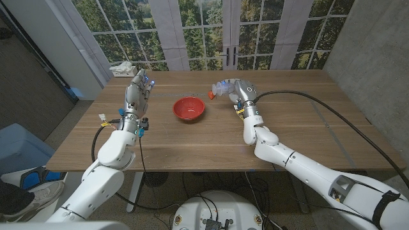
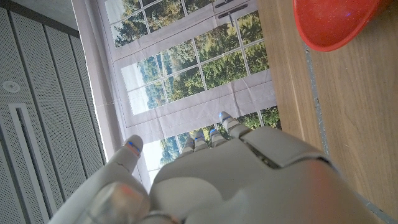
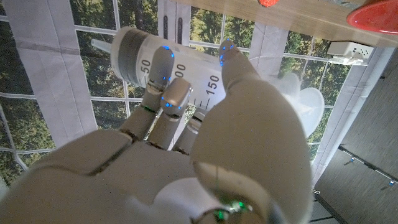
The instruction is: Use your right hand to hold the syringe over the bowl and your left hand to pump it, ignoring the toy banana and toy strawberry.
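Syringe [image 3: 186, 68]: gripped in my right hand [image 1: 231, 89], upper centre-right of the head view, just right of the red bowl [image 1: 189, 109]. My left hand [image 1: 136, 89], upper left, holds nothing, fingers apart.

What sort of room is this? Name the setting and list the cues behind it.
Probably an office or lab space used for robot trials: a wooden table standing before a cloth backdrop printed with tall paned glass doors and trees, grey wall panels at the side, and cables running along both arms.
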Robot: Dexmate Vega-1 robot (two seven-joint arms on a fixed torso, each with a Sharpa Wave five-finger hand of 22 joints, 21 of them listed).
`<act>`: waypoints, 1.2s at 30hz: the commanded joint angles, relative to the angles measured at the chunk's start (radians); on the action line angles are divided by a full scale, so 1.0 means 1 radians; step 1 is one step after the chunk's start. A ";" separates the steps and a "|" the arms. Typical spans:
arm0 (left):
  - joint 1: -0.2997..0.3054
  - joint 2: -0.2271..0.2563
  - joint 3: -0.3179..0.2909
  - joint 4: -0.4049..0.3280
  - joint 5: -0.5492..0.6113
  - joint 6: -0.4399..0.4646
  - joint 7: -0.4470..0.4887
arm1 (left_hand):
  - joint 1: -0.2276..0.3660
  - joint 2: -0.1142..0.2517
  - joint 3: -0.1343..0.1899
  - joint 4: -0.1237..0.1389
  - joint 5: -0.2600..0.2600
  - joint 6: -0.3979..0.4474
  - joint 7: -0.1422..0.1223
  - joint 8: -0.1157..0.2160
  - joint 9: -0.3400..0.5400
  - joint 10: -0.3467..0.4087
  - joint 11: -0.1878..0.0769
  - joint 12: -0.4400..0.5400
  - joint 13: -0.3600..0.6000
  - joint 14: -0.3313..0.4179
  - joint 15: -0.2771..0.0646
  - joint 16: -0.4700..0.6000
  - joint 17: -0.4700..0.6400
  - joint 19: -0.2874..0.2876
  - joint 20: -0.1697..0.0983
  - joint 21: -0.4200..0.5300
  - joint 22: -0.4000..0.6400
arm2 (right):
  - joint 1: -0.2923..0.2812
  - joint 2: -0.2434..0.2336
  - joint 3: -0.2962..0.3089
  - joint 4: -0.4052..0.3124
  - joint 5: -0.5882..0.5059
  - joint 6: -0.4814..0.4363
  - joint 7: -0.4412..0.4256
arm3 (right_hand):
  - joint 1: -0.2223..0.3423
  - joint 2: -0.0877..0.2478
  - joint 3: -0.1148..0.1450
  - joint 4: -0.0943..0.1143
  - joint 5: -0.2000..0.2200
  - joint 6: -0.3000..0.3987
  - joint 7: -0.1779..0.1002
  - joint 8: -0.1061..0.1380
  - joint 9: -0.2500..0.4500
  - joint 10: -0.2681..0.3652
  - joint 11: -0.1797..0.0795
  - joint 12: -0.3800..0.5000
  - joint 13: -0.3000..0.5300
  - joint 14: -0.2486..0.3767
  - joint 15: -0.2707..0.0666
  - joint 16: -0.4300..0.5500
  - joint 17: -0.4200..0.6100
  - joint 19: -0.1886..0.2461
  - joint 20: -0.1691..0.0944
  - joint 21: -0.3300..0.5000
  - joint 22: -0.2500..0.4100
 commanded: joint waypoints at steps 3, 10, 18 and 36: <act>0.006 0.011 0.001 -0.009 -0.001 0.006 -0.006 | -0.005 0.078 0.003 0.009 0.005 -0.002 -0.009 0.008 -0.001 -0.006 0.003 0.008 0.001 -0.013 -0.056 0.001 -0.001 -0.002 -0.065 -0.003 0.002 | 0.018 -0.021 -0.031 -0.024 -0.019 -0.155 0.103 | -0.009 0.015 0.001 0.016 0.000 0.300 0.285 0.003 0.005 0.316 0.097 0.006 0.005 -0.008 -0.043 -0.004 0.001 -0.013 -0.110 -0.003 0.003; 0.001 0.025 0.002 -0.012 -0.008 0.022 -0.019 | -0.004 0.074 0.000 0.013 0.007 0.004 -0.011 0.010 -0.001 0.001 0.002 0.010 0.001 -0.005 -0.055 0.004 -0.002 -0.001 -0.064 -0.002 0.001 | 0.043 -0.033 -0.056 -0.046 -0.023 -0.235 0.210 | -0.009 0.016 0.001 0.016 0.000 0.301 0.283 0.003 0.005 0.314 0.096 0.008 0.010 -0.013 -0.043 -0.005 0.001 -0.013 -0.109 -0.005 -0.003; -0.010 0.020 0.007 -0.002 -0.007 0.014 -0.020 | -0.003 0.070 -0.003 0.016 0.008 0.012 -0.011 0.012 -0.001 0.006 0.003 0.012 0.001 -0.002 -0.055 0.004 -0.003 0.003 -0.064 -0.001 0.001 | 0.070 -0.035 -0.082 -0.050 -0.016 -0.288 0.290 | -0.011 0.017 0.001 0.017 -0.001 0.297 0.284 0.001 0.005 0.310 0.098 0.006 0.010 -0.019 -0.043 -0.006 0.001 -0.021 -0.106 -0.007 -0.006; -0.024 0.035 0.009 0.002 -0.026 0.032 -0.031 | -0.001 0.057 -0.011 0.022 0.012 0.029 -0.015 0.015 -0.001 0.021 0.000 0.015 0.000 0.014 -0.053 0.006 -0.004 0.018 -0.054 0.004 0.000 | 0.161 0.017 -0.159 0.029 -0.004 -0.445 0.414 | 0.001 0.023 0.013 0.010 -0.002 0.287 0.296 -0.001 0.006 0.300 0.104 0.002 0.007 -0.041 -0.043 -0.014 -0.002 -0.011 -0.097 -0.021 -0.026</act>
